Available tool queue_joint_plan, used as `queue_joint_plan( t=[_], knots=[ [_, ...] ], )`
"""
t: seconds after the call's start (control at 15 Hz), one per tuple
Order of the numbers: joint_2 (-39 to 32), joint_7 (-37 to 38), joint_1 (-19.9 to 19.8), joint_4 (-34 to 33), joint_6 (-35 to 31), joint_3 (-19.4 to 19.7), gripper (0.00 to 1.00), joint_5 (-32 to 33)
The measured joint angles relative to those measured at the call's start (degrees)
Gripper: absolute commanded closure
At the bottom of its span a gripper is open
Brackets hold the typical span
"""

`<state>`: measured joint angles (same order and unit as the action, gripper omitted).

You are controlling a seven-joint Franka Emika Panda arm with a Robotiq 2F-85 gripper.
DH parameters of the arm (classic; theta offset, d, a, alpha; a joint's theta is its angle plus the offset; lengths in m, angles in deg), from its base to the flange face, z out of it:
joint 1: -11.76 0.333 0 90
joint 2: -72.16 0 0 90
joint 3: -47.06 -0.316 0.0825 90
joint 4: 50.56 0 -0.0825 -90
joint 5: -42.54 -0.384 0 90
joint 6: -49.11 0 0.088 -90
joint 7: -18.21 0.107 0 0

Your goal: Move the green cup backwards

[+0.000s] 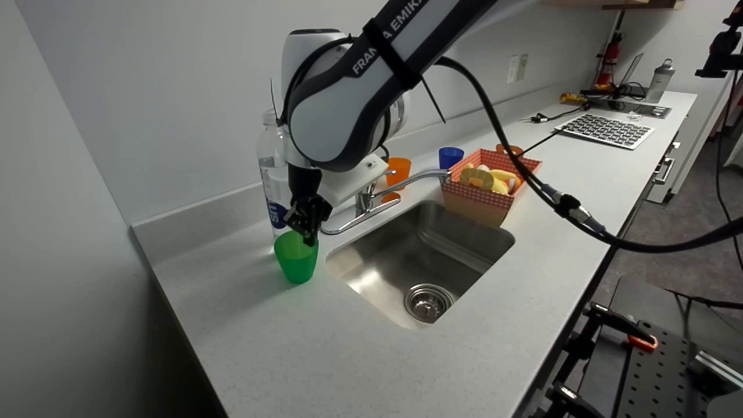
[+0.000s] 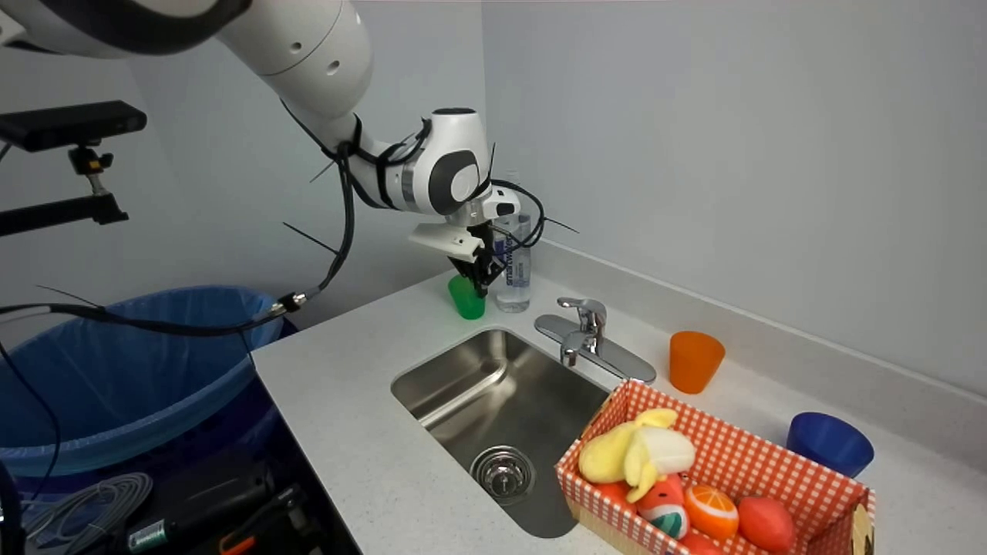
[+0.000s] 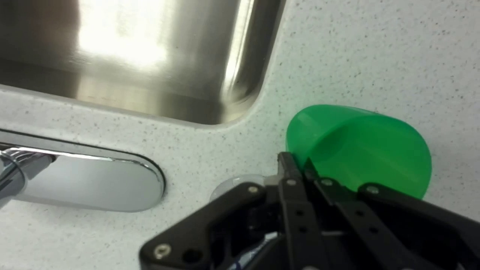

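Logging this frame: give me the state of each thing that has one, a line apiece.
Green cup: held at its rim, mouth up; whether tilted or lifted, unclear
Gripper: shut on that cup's wall
Water bottle: standing upright
Faucet: no running water visible
Orange cup near the faucet: mouth up
Blue cup: mouth up
Checked basket: open-topped, holding toy fruit
Toy banana: partly peeled
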<state>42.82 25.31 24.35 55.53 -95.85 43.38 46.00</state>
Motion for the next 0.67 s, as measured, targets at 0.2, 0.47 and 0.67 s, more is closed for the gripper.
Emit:
queue_joint_plan(
  t=[0.2,0.47,0.67],
  knots=[
    [-0.76,0.00,-0.01,-1.26,1.41,-0.79,0.99,-2.23],
    [-1.13,0.00,0.19,-1.55,1.89,-2.98,0.71,-4.24],
    [-1.32,0.00,0.51,-1.53,2.04,-3.89,0.56,-4.32]
  ],
)
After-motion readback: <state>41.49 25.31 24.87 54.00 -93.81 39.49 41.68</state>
